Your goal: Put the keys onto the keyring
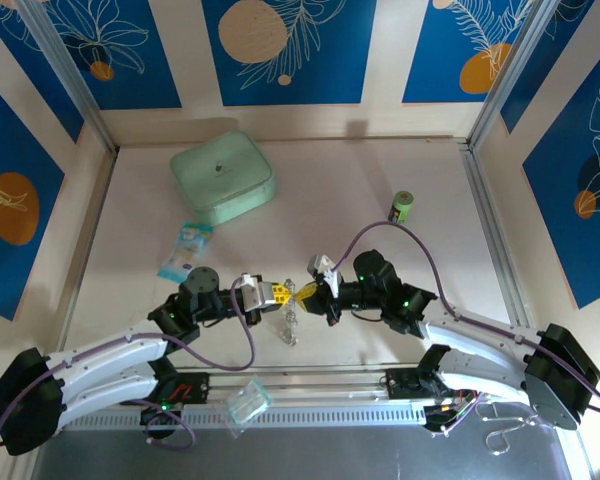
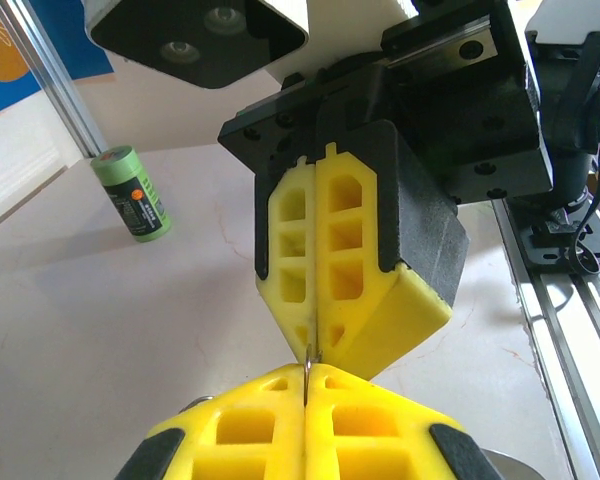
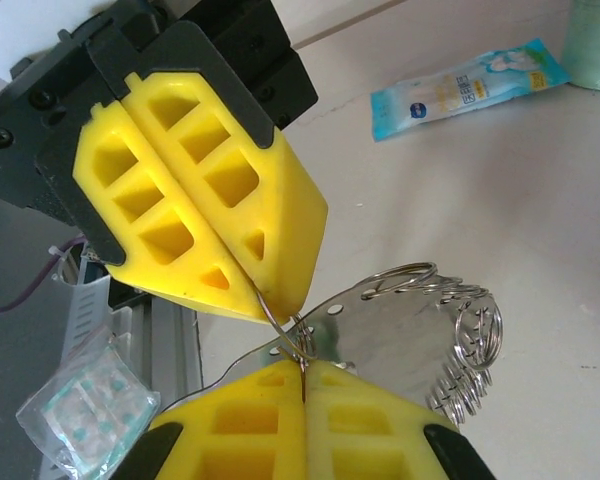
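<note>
left end effector (image 1: 282, 294), right end effector (image 1: 306, 293), clamped tip-to-tip

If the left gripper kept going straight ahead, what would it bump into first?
The right gripper: it sits tip to tip with the left gripper, both shut on a thin loop of the keyring.

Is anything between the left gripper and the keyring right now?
Nothing visible. The left gripper and the right gripper meet tip to tip, both shut on a thin wire loop of the keyring, whose silvery bunch trails off from the tips. The green can stands far off.
</note>
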Robot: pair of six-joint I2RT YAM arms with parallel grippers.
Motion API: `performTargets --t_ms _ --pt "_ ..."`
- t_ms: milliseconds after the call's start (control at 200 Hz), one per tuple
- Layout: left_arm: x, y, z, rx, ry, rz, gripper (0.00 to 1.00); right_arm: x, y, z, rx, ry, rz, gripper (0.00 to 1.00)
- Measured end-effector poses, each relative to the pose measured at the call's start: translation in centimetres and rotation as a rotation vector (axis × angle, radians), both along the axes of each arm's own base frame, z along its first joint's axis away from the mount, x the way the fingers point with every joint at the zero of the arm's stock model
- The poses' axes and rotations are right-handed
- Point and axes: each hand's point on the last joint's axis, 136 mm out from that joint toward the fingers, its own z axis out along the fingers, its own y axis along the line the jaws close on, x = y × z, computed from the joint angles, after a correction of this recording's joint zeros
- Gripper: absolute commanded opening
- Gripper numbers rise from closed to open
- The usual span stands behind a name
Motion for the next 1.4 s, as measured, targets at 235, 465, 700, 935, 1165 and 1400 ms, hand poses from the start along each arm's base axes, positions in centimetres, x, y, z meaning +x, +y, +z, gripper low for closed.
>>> performTargets --t_ms 235,465,700,935,1165,1400 --pt "0.1 -0.2 0.4 -0.021 0.002 0.003 0.00 0.1 0.1 0.2 0.012 -0.012 0.000 0.09" --pt "0.1 -0.3 0.4 -0.022 0.002 -0.002 0.00 -0.2 -0.3 0.3 0.027 -0.030 0.000 0.09" --pt "0.1 -0.3 0.5 -0.026 -0.001 -0.002 0.00 -0.3 -0.5 0.9 0.038 -0.048 -0.003 0.06" --pt "0.1 -0.2 0.3 -0.021 0.005 -0.002 0.00 -0.2 -0.3 0.2 0.022 -0.032 0.003 0.07" --pt "0.1 -0.3 0.4 -0.026 0.008 -0.005 0.00 -0.3 -0.1 -0.6 0.007 -0.014 0.018 0.28" --pt "0.0 -0.3 0.5 -0.030 0.011 -0.009 0.00 -0.4 -0.3 0.8 0.038 -0.084 0.028 0.36"
